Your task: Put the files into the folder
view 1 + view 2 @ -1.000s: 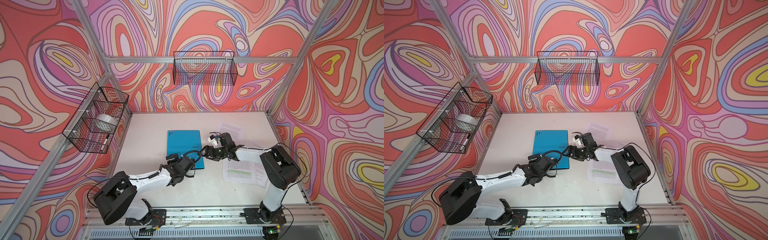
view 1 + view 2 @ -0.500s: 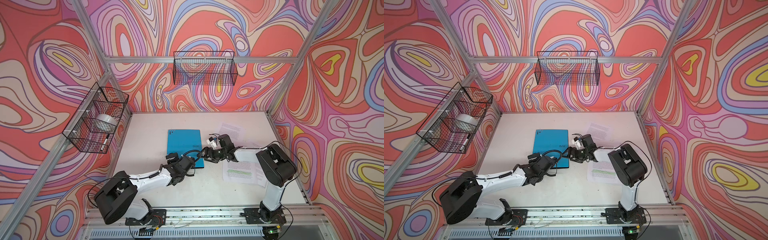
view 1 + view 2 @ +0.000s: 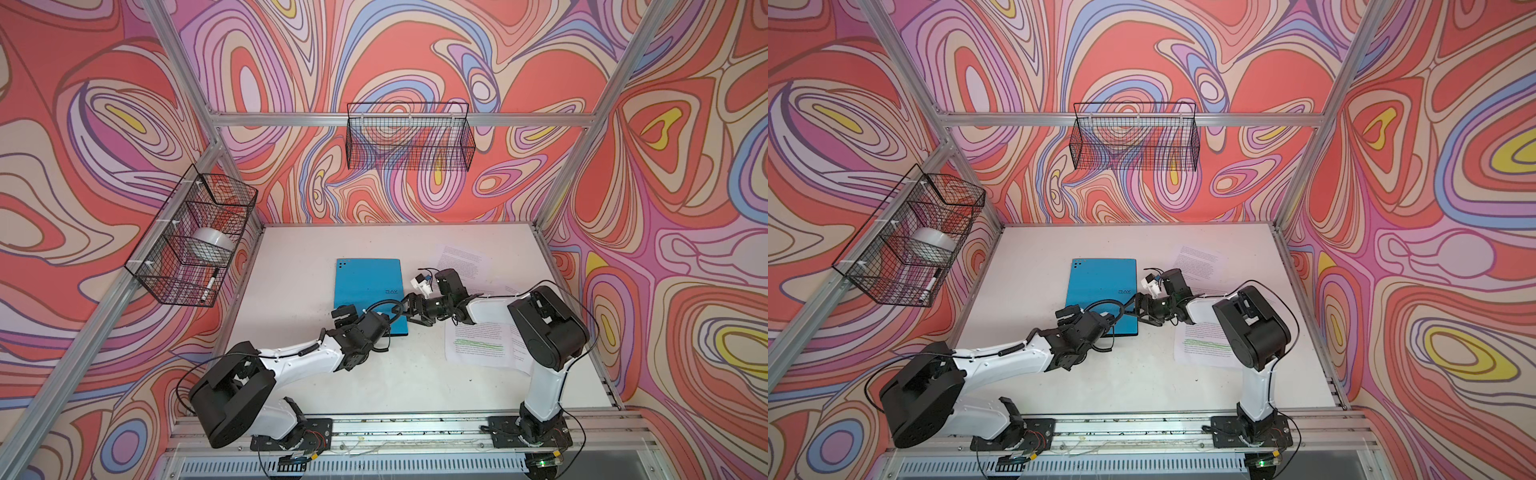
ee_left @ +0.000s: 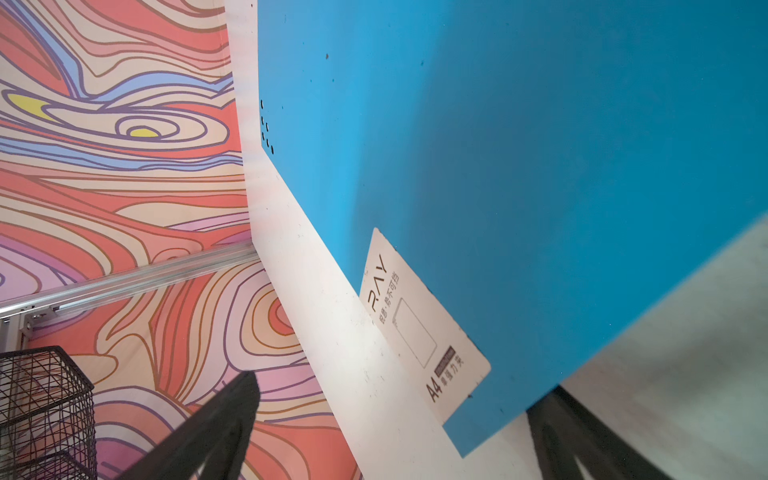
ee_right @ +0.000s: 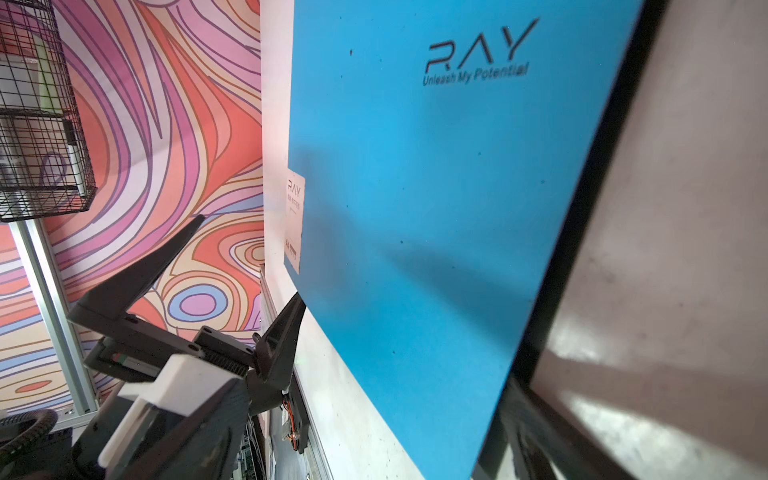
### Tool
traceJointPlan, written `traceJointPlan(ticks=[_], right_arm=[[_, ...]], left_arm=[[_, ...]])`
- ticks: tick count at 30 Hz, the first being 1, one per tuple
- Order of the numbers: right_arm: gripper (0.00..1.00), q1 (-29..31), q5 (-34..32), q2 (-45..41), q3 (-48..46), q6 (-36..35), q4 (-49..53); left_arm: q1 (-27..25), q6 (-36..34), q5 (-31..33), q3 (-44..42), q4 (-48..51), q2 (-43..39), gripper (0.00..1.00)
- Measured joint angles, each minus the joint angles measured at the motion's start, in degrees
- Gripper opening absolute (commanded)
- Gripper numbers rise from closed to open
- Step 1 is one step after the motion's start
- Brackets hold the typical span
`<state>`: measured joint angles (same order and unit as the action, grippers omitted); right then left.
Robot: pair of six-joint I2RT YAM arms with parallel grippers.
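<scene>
While thin bright-blue folder (image 3: 365,291) lies on white table (image 3: 299,266), left gripper (image 3: 343,316) and right gripper (image 3: 410,309) both gape wide at its near corners; white printed paper sheets (image 3: 478,353) sit right of it

Black wire basket (image 3: 409,141) hung at the back, side wire basket (image 3: 166,286) holding tape roll (image 3: 210,246) and marker (image 3: 209,284), white table (image 3: 299,257)

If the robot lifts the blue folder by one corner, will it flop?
The blue folder looks thin and lies flat, so it probably flexes a little, yet less than the printed sheets. Its smooth cover may slip on the white table.
</scene>
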<state>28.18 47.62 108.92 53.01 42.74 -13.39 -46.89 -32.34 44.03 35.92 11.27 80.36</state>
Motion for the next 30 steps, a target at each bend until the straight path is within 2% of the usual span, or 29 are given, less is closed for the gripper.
traceJointPlan(ticks=[12,18,26,30], right_arm=[[0.98,0.0,3.0,1.6,-0.2,3.4,-5.8],[0.98,0.0,3.8,2.1,-0.2,5.0,-7.6],[0.99,0.0,4.3,2.1,-0.1,8.0,-10.3],[0.98,0.0,4.3,2.1,-0.2,10.0,-12.5]], left_arm=[[0.0,0.0,-0.3,0.9,0.8,-0.2,1.0],[0.7,0.1,-2.8,1.3,4.7,-3.8,1.0],[5.8,3.2,-10.8,4.6,13.3,-9.7,1.0],[11.5,5.6,-15.6,8.1,17.6,-11.4,1.0]])
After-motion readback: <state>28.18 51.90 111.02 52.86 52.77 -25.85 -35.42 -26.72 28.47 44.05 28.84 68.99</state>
